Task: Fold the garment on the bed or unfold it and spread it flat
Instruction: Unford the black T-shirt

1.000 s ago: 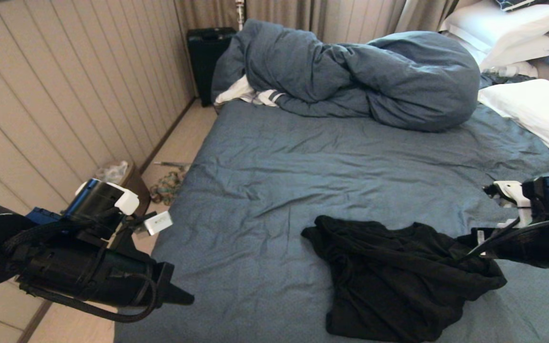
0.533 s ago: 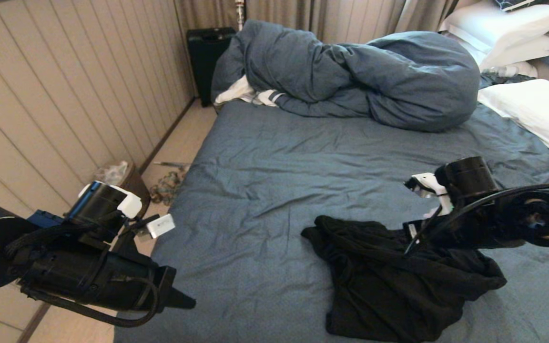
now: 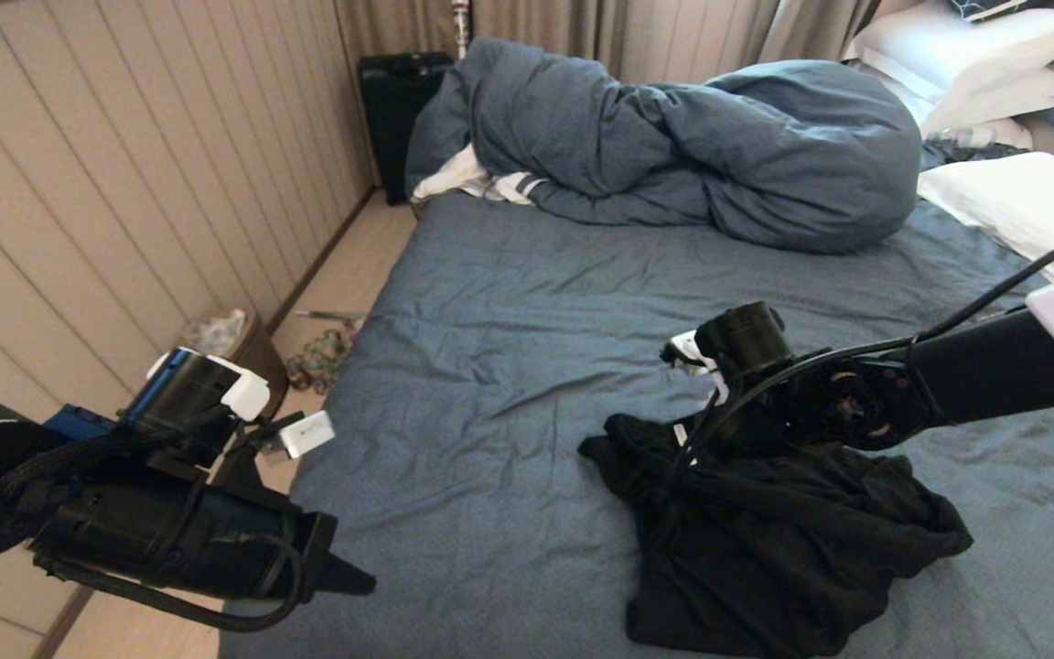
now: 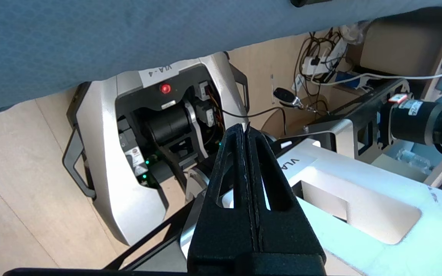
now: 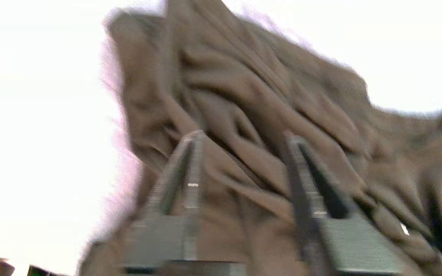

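The black T-shirt (image 3: pixel 765 540) lies crumpled at the near edge of the bed (image 3: pixel 536 302), bunched with no clear long axis. The right end effector (image 5: pixel 244 168) is poised over its far left folds, fingers parted, gripping nothing. The left end effector (image 4: pixel 245 132), fully closed and empty, hangs off the bed's left side. A waste basket (image 3: pixel 234 334) by the wall holds crumpled plastic
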